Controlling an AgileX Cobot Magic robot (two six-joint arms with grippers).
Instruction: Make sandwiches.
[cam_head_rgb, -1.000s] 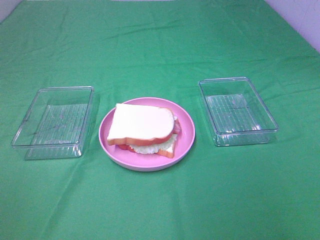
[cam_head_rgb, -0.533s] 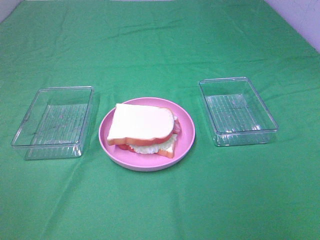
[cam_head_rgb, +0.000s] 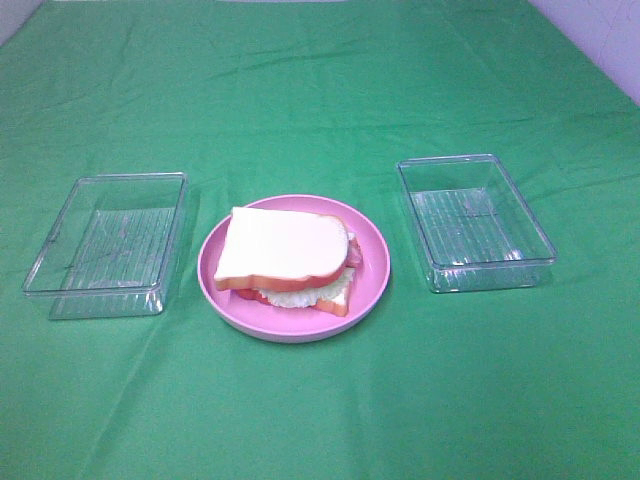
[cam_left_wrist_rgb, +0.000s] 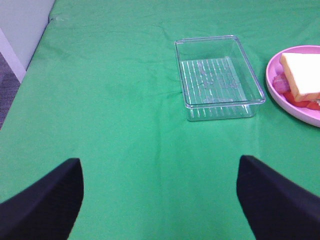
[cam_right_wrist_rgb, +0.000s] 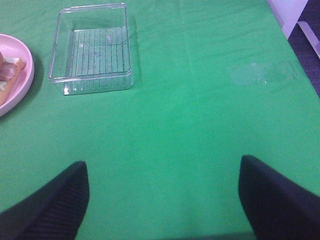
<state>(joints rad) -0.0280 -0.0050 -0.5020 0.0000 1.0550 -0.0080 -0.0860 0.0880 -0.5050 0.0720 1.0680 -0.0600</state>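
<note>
Exterior high: layered sandwich (cam_head_rgb: 285, 258), round pink plate (cam_head_rgb: 372, 275), ribbed clear trays (cam_head_rgb: 106, 245).

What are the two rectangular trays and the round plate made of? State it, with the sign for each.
Left tray and right tray: apparently clear, glossy hard plastic; the green cloth shows through their ribbed floors.
Plate: smooth pink, faint sheen, probably plastic, possibly glazed ceramic.

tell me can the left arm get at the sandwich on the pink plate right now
Probably yes. The left tool is open and empty, and only bare green cloth lies ahead; the sandwich sits uncovered on the pink plate, beside the clear tray, not behind it.
</note>
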